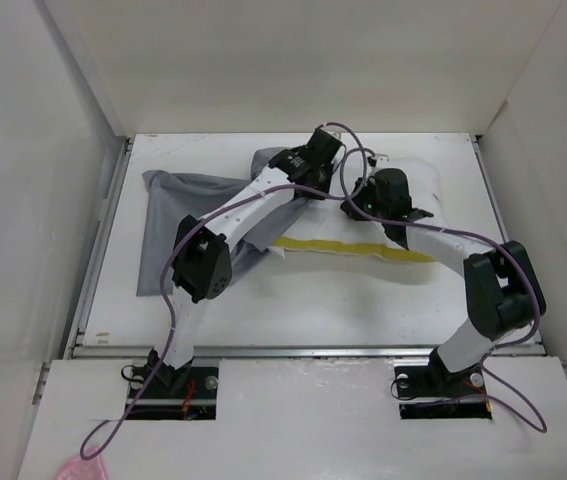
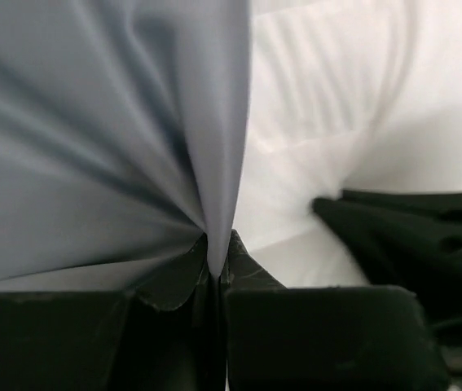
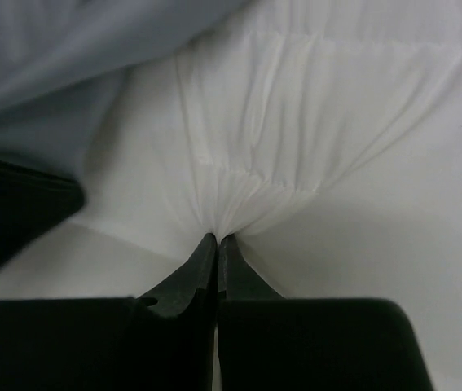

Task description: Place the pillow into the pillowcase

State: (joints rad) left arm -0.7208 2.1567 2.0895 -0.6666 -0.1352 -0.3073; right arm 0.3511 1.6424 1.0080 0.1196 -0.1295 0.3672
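Note:
The grey pillowcase (image 1: 178, 215) lies wrinkled at the left of the table, its right edge lifted over the pillow. The white pillow (image 1: 418, 200) with its yellow trim (image 1: 353, 248) lies at the middle and right. My left gripper (image 1: 315, 172) is shut on a fold of the grey pillowcase (image 2: 116, 138), with the pillow (image 2: 336, 122) just beyond. My right gripper (image 1: 378, 205) is shut on a pinch of the white pillow fabric (image 3: 296, 122); the pillowcase (image 3: 59, 49) shows at the upper left there. The two grippers are close together.
White walls enclose the table on the left (image 1: 23, 200), back (image 1: 303, 60) and right (image 1: 553, 180). A metal rail (image 1: 303, 350) runs along the table's near edge. Purple cables (image 1: 358, 165) loop over both arms.

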